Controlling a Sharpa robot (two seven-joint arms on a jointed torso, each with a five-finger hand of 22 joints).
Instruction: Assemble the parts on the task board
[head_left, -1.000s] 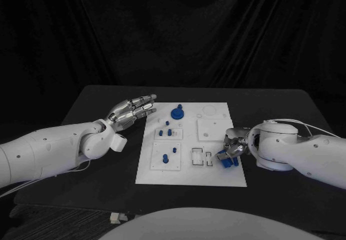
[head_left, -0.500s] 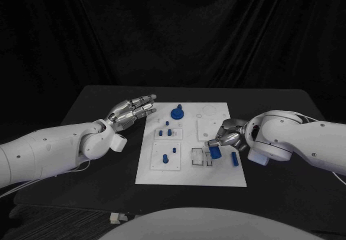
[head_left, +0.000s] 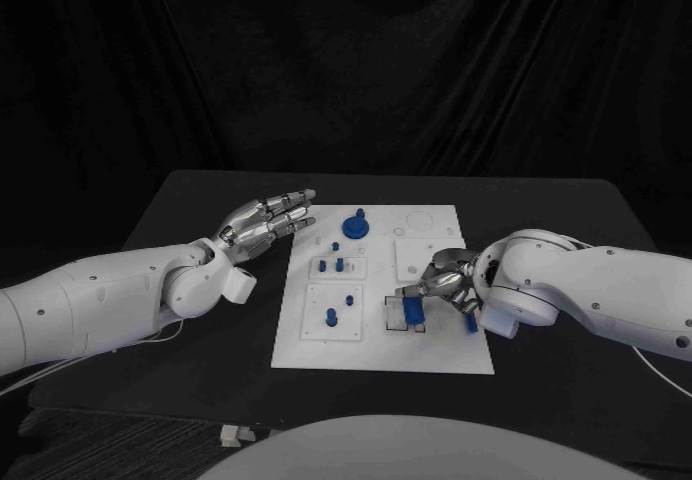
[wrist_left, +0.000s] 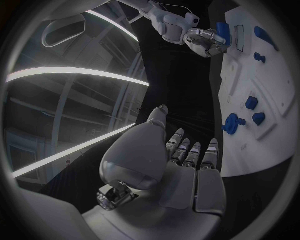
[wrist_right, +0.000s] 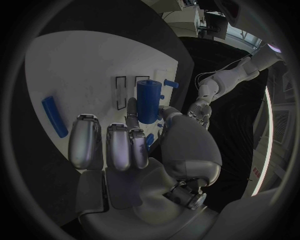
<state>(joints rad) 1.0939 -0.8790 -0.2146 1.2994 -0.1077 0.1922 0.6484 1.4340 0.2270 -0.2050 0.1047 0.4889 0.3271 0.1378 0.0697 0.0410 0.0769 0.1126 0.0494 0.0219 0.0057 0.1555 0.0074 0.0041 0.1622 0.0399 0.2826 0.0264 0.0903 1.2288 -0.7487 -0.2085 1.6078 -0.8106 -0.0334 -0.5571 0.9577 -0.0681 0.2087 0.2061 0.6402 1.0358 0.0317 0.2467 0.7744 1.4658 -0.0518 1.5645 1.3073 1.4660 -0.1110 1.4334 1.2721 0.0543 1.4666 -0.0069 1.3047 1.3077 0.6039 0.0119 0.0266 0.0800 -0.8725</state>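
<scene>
Currently: right hand positions a part over the board slots.

Nearest, the right hand (head_left: 450, 287) pinches a blue cylinder (wrist_right: 149, 100) sideways between thumb and finger, directly over the paired rectangular slots (wrist_right: 125, 91) of the task board (head_left: 335, 355), presumably for lengthwise insertion. A blue bar (wrist_right: 54, 116) lies loose on the board beside it. Farther off, the left hand (head_left: 264, 222) hovers unladen, fingers extended, beside the board's far-left edge, clear of the work.

Blue cylinder part (head_left: 415, 311) held sideways over white task board (head_left: 378, 345) slots.
</scene>
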